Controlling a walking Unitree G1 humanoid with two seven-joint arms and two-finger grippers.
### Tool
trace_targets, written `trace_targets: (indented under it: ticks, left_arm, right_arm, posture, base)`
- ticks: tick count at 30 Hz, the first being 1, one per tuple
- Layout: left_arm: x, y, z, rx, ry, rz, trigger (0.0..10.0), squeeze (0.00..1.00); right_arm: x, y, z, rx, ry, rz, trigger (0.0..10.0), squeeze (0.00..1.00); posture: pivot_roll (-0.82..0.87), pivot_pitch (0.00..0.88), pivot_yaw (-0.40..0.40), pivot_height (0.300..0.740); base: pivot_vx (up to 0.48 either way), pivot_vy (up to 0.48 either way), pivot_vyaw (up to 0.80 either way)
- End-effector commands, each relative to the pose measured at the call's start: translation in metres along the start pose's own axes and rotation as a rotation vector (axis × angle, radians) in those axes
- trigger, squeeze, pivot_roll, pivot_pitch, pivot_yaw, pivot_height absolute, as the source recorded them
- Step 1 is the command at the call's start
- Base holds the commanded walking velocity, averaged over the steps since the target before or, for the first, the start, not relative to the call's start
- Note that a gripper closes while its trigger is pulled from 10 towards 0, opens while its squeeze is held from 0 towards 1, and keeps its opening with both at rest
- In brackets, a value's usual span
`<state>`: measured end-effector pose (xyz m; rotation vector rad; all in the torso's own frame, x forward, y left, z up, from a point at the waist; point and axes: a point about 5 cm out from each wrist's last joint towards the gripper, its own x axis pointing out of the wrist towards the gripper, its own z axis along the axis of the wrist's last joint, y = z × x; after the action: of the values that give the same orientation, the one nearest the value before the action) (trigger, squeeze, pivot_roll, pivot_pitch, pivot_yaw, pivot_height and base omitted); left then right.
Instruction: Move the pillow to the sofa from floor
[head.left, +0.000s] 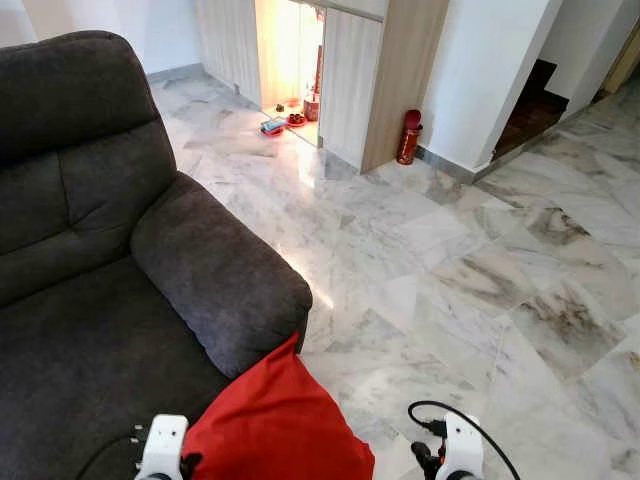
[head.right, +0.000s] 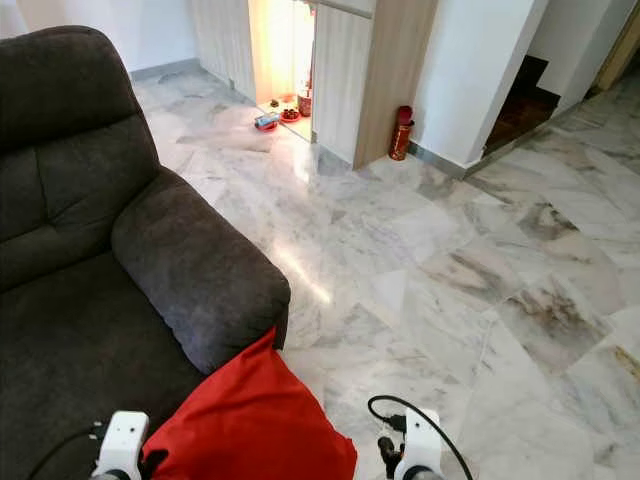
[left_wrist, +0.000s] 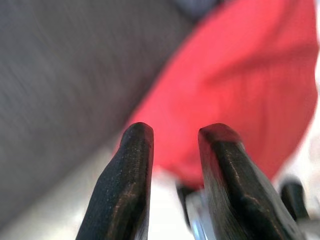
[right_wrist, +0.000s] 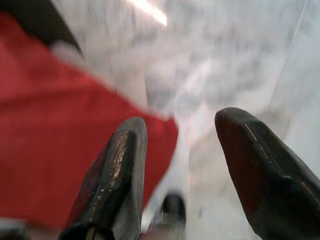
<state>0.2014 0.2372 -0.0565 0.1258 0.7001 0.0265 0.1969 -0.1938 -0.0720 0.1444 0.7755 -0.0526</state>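
Observation:
A red pillow (head.left: 275, 420) stands at the bottom centre, its top corner leaning against the front of the dark grey sofa's armrest (head.left: 220, 270). It sits between my two arms, whose white wrists show at either side of it. The left gripper (left_wrist: 175, 132) is open, with the pillow (left_wrist: 240, 85) just beyond its fingertips and sofa fabric beside it. The right gripper (right_wrist: 182, 125) is open too; the pillow (right_wrist: 45, 150) lies alongside one finger, with marble floor past the other. Whether the pillow's lower edge rests on the floor is hidden.
The sofa's seat and back (head.left: 70, 230) take up the left. White marble floor (head.left: 480, 280) spreads to the right. Farther off are a red fire extinguisher (head.left: 409, 136) by a wooden panel (head.left: 400, 80), small items (head.left: 275, 125) at a lit opening, and a dark stairway (head.left: 530, 105).

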Motion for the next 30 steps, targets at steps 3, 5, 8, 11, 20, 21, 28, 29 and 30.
trace_targets:
  ticks: [3,5,8,11,20,21,28,29,30]
  left_arm:
    - [0.002,0.008,0.040,0.041,-0.247,0.033,10.0,0.00]
    - [0.001,0.008,0.062,0.051,-0.368,0.039,10.0,0.00]
    - [-0.007,0.002,0.101,0.063,-0.573,0.064,10.0,0.00]
    - [-0.013,-0.004,0.121,0.064,-0.674,0.079,10.0,0.00]
    - [-0.029,-0.019,0.147,0.059,-0.809,0.089,10.0,0.00]
    - [-0.030,-0.019,0.147,0.060,-0.811,0.090,10.0,0.00]
    - [-0.034,-0.018,0.150,0.058,-0.819,0.105,10.0,0.00]
    - [-0.036,-0.018,0.151,0.059,-0.820,0.104,10.0,0.00]
    - [-0.036,-0.018,0.151,0.059,-0.819,0.104,10.0,0.00]
  right_arm:
    - [-0.001,-0.014,0.025,0.040,-0.179,-0.021,10.0,0.00]
    - [-0.003,-0.018,0.035,0.065,-0.258,-0.032,10.0,0.00]
    - [-0.006,-0.023,0.067,0.070,-0.443,-0.050,10.0,0.00]
    - [-0.012,-0.014,0.094,0.032,-0.602,-0.032,10.0,0.00]
    - [-0.036,0.008,0.119,-0.013,-0.788,-0.004,10.0,0.00]
    - [-0.037,0.009,0.119,-0.024,-0.790,-0.002,10.0,0.00]
    - [-0.044,0.012,0.123,-0.038,-0.785,0.004,10.0,0.00]
    - [-0.044,0.013,0.125,-0.043,-0.786,0.010,10.0,0.00]
    - [-0.044,0.013,0.125,-0.043,-0.785,0.012,10.0,0.00]
  posture:
    - [-0.02,0.000,-0.055,0.740]
    - [-0.02,0.000,-0.057,0.740]
    - [-0.02,0.000,-0.062,0.740]
    - [-0.02,0.000,-0.069,0.740]
    - [-0.02,0.000,-0.068,0.740]
    - [-0.02,0.000,-0.066,0.740]
    - [-0.02,0.000,-0.064,0.740]
    - [-0.02,0.000,-0.065,0.740]
    - [-0.02,0.000,-0.065,0.740]
  base:
    - [0.000,0.000,0.00]
    - [0.000,0.000,0.00]
    - [0.000,0.000,0.00]
    - [0.000,0.000,0.00]
    - [0.000,0.000,0.00]
    - [0.000,0.000,0.00]
    - [0.000,0.000,0.00]
    - [0.000,0.000,0.00]
    - [0.000,0.000,0.00]
